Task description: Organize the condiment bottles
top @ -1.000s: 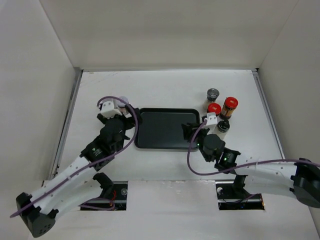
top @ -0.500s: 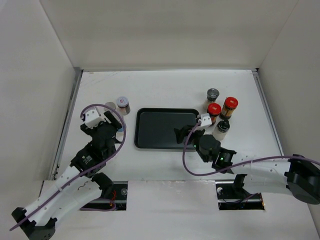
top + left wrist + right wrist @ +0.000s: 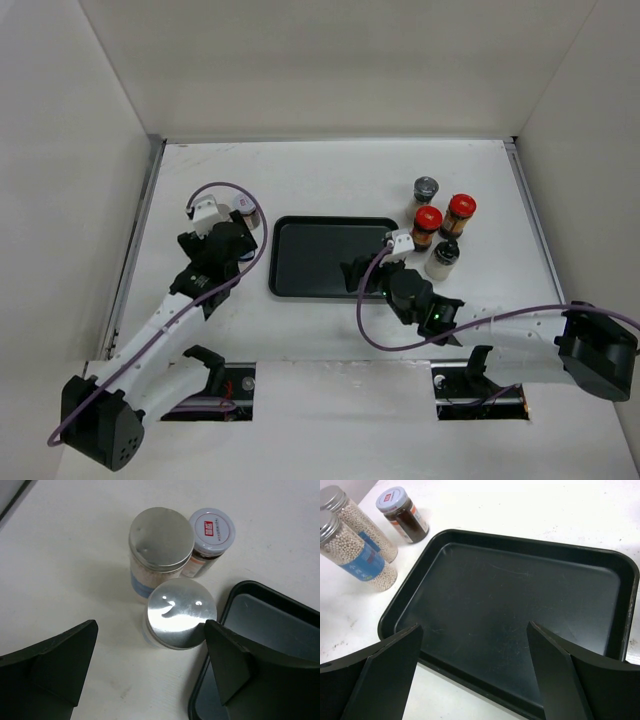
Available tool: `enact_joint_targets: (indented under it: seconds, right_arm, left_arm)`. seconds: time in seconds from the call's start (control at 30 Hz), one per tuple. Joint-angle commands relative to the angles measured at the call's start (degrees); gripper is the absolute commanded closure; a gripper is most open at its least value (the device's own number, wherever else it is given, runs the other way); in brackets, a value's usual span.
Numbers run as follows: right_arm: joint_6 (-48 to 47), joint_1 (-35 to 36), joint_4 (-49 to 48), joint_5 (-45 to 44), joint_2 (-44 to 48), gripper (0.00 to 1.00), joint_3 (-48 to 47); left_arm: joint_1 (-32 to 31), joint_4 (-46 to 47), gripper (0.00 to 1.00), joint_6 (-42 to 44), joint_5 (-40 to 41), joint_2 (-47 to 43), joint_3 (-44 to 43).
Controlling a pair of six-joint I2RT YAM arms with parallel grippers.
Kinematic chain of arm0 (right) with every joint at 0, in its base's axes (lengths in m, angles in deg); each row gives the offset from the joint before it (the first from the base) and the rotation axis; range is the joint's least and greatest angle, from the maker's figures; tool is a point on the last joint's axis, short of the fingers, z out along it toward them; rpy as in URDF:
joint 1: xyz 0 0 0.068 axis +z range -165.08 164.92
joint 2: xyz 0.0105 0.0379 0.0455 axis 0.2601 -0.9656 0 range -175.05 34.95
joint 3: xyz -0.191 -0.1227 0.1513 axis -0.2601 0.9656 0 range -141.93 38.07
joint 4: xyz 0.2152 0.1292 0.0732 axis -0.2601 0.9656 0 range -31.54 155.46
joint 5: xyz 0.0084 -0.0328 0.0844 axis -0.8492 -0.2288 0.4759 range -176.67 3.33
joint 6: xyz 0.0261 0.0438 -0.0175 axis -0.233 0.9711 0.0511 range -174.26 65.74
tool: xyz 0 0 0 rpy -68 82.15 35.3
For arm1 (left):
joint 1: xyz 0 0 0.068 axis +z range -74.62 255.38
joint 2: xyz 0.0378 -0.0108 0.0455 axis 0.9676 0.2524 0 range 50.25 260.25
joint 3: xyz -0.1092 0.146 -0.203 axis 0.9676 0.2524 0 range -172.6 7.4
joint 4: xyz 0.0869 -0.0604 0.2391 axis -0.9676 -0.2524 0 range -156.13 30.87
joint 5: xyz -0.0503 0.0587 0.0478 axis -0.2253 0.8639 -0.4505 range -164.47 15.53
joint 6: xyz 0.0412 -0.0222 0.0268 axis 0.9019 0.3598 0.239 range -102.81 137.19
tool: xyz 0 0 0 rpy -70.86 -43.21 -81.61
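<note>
The nearer grey-lidded jar (image 3: pixel 180 612) wears a smooth metal lid, bright with glints; the farther grey-lidded jar (image 3: pixel 161 538) has a duller satin one; the white-topped jar (image 3: pixel 212 528) has a shiny plastic cap; the black tray (image 3: pixel 520 610) is smooth, faintly scratched, semi-gloss; the table (image 3: pixel 65 540) matt white.

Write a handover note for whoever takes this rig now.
Left gripper: open, empty, lined up on the nearer of two grey-lidded, blue-banded jars; white-topped red-labelled jar beside them, all left of the flat black rectangular tray.
Right gripper: open, empty, over the tray.
Right of tray: two red-lidded jars, silvery-lidded jar, dark-lidded jar.
Done: nothing; tray empty. To do: all seven jars.
</note>
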Motion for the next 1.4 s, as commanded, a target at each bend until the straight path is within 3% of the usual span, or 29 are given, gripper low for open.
enact_joint_targets:
  seconds: [0.0, 0.2, 0.37, 0.57, 0.63, 0.73, 1.0, 1.13, 1.37]
  right_arm:
    - [0.63, -0.4, -3.38, 1.02, 0.08, 0.08, -1.71]
    - [0.63, -1.01, -4.08, 2.07, -1.07, 0.08, -1.79]
    - [0.72, -1.63, -4.08, 2.07, -1.6, 0.08, -1.71]
    - [0.89, -2.24, -4.44, 2.07, -1.6, 0.08, -1.27]
    - [0.89, -2.15, -4.78, 2.07, -1.25, 0.08, -1.18]
    - [0.98, -2.33, -5.14, 2.07, -1.59, 0.08, -1.0]
    - [1.68, -2.85, -5.31, 2.43, -1.25, 0.08, -0.65]
    - [2.47, -3.73, -5.66, 1.72, 1.56, 0.08, 0.66]
    - [3.44, -5.4, -5.84, 1.72, 3.68, 0.08, 1.98]
  left_arm:
    - [0.95, 6.27, 0.11, 2.59, -5.9, 1.48, 0.02]
    - [0.78, 10.13, 0.12, 3.21, -6.7, 2.72, 0.72]
    - [1.4, 10.75, 0.2, 3.3, -7.14, 6.93, -0.16]
    - [0.96, 11.02, 0.43, 4.17, -5.03, 8.52, -1.04]
    - [-0.27, 11.28, 0.55, 4.44, -3.63, 6.78, -0.78]
    - [-3.34, 10.15, 0.64, 5.14, -0.38, 3.17, -2.0]
    - [-14.85, 10.31, 0.68, 9.01, 8.42, -0.62, -9.03]
    - [-17.76, 16.1, 0.68, 9.62, 7.28, 5.08, -10.88]
    - [-16.63, 25.6, 0.67, 9.8, 0.96, 19.58, -14.66]
